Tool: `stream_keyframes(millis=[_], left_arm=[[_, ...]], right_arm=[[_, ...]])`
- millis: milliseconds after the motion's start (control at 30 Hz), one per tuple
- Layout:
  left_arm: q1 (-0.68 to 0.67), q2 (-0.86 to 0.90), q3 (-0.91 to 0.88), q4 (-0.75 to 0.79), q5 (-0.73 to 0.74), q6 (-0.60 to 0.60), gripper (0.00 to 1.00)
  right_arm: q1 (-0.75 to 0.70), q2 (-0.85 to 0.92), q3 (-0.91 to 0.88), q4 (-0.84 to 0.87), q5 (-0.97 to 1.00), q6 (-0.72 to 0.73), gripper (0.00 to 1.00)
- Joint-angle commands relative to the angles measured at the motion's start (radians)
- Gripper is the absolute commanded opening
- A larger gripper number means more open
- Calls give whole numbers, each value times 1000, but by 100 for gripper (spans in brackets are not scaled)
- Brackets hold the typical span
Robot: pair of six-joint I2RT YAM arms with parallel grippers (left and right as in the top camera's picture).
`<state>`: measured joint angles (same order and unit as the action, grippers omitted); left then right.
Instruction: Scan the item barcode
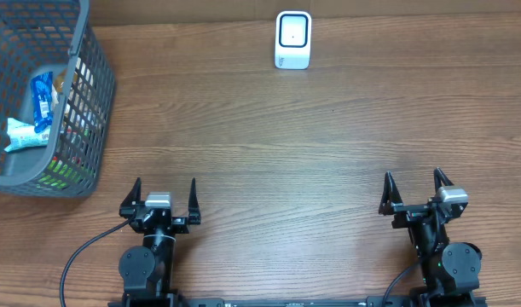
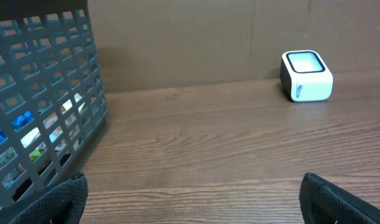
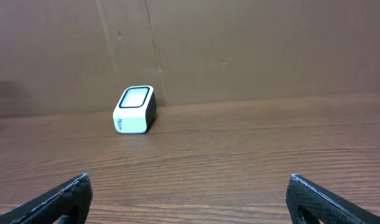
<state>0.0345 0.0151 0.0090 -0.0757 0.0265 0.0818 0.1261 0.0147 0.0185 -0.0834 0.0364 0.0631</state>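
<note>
**Partner:** Where do you stand?

**Me:** Both of mine are empty. My left hand (image 1: 165,186) and my right hand (image 1: 413,179) sit at the near edge of the table (image 1: 269,145), fingers spread wide and touching nothing.

**Partner:** And the item?

**Me:** It's in the grey mesh basket (image 1: 88,102) off to my far left, well apart from both hands. I can see a blue packet (image 1: 43,92) and a white packet (image 1: 25,135) lying against each other. There are more wrappers beneath them that I can't make out. The scanner (image 1: 292,39) stands alone at the far edge, about midway across, its window tilted upward.

**Partner:** What worries you?

**Me:** The basket first. Its walls are tall and slanted, so I judge my left hand has to come in from above. If it comes in askew, a finger could catch the mesh and drag or tip the whole thing. The packets are the next worry. They overlap, so I could pinch two at once, or catch only a crinkly edge and drop it on the way across.

**Partner:** And at the scanner?

**Me:** I can't tell from here which face carries the barcode. If I clamp over it or present the wrong side, nothing reads. If I reach too low, I could knock the scanner over.
</note>
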Motion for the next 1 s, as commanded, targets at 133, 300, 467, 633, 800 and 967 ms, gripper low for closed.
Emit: stream_keyframes(millis=[133,300,467,633,800,967], left_arm=[[5,-10,-4,-1,-12,28,100],[5,-10,-4,-1,-8,27,100],[5,-10,-4,-2,-6,27,100],[5,-10,-4,15,7,-1,100],[5,-10,-4,30,51,-68,100],[5,-8,33,10,53,-143,100]], right_arm=[[5,-12,-11,4,4,-4,100],[5,-12,-11,4,4,-4,100],[5,-12,-10,7,15,-8,100],[5,-12,-10,6,-19,-8,100],[5,-12,-10,8,-45,-8,100],[5,-12,20,11,-92,-8,100]])
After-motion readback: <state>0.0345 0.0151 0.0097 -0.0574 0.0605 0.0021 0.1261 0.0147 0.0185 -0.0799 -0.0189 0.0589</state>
